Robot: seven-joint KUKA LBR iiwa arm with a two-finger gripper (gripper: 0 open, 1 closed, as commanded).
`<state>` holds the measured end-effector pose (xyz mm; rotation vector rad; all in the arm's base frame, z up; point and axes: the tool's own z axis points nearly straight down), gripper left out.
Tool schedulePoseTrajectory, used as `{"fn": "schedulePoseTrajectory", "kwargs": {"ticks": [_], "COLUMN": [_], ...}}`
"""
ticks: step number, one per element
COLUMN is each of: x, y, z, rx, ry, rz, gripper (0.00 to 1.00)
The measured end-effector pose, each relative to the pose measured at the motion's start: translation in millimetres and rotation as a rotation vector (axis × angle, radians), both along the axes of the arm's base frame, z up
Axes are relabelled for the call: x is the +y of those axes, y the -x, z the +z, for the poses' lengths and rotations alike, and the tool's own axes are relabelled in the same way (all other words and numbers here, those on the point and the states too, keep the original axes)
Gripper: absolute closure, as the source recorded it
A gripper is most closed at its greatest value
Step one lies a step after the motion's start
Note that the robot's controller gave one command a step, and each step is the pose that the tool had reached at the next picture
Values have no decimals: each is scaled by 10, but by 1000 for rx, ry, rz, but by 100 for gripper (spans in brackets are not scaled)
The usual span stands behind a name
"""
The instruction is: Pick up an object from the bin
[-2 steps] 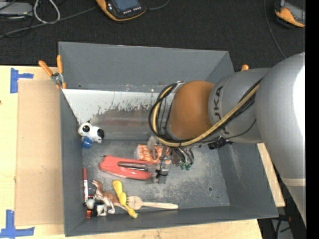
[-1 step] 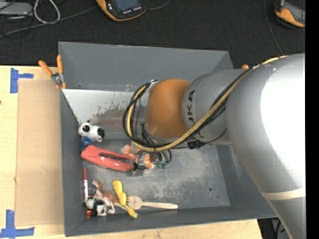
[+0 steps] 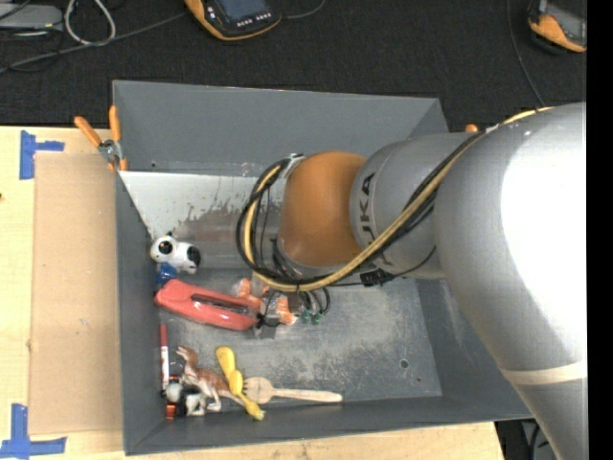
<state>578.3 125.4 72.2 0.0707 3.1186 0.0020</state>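
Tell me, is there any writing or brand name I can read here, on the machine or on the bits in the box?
"KU": dark letters running sideways on the grey arm, the rest hidden behind the cables.
Screen of the handheld device above the bin: too small to read.
Loose things in the bin, such as the pink tool: no readable text.

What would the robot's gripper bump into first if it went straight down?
Most likely the right end of the red oblong plastic piece lying right at the gripper. Depth is unclear, so it could instead slip past onto the bin floor.
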Motion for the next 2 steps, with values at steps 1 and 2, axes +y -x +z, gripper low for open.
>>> {"fn": "schedulePoseTrajectory", "kwargs": {"ticks": [1,2], "x": [-47,56], "y": [39,-95], "z": [473,1233], "rx": [11,6], "ry": [3,0], "rz": [-3,-1], "gripper": [100,100]}}
